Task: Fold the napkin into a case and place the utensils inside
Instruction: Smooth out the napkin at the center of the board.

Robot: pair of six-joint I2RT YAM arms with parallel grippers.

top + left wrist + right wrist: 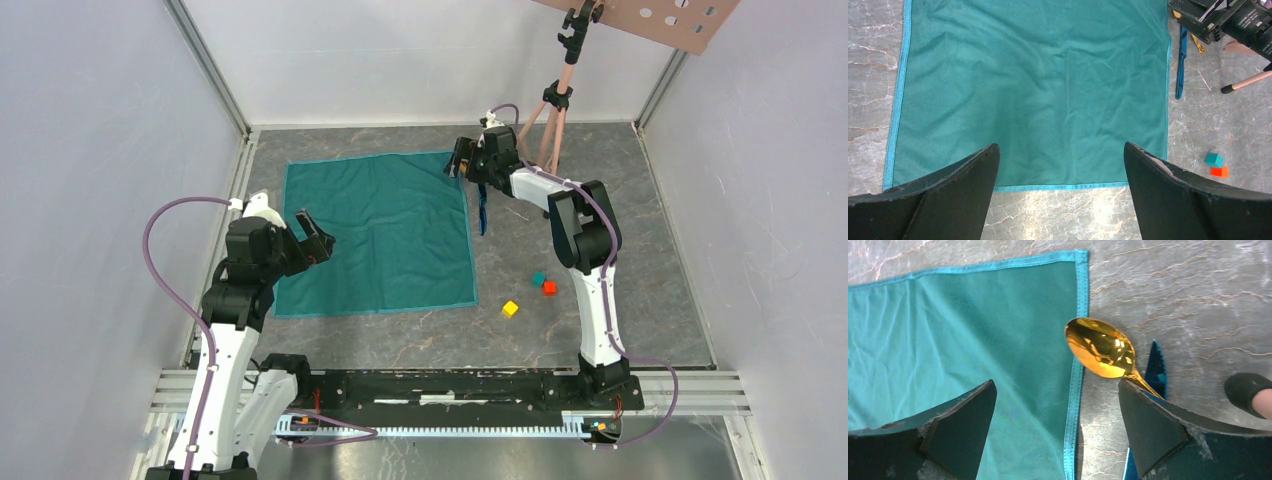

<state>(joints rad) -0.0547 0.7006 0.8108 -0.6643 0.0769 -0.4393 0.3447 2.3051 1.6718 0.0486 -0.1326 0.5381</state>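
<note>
The teal napkin (378,232) lies spread flat as an open square; no case shows. My left gripper (315,235) hovers open over its left part, fingers apart above the cloth (1038,90) with nothing between them. The right gripper (462,160) stands open at the napkin's far right corner, its jaws either side of the hem (1075,390). The gold spoon's bowl lies over the napkin's right hem, just ahead of the right finger (1148,425). The blue knife (482,210) lies beside the napkin's right edge, partly under that finger (1155,370).
Teal (539,279), red (549,288) and yellow (510,309) cubes sit right of the napkin's near corner. A tripod stand (555,110) rises behind the right gripper, one rubber foot (1245,390) close to it. White walls enclose the marbled table (640,230).
</note>
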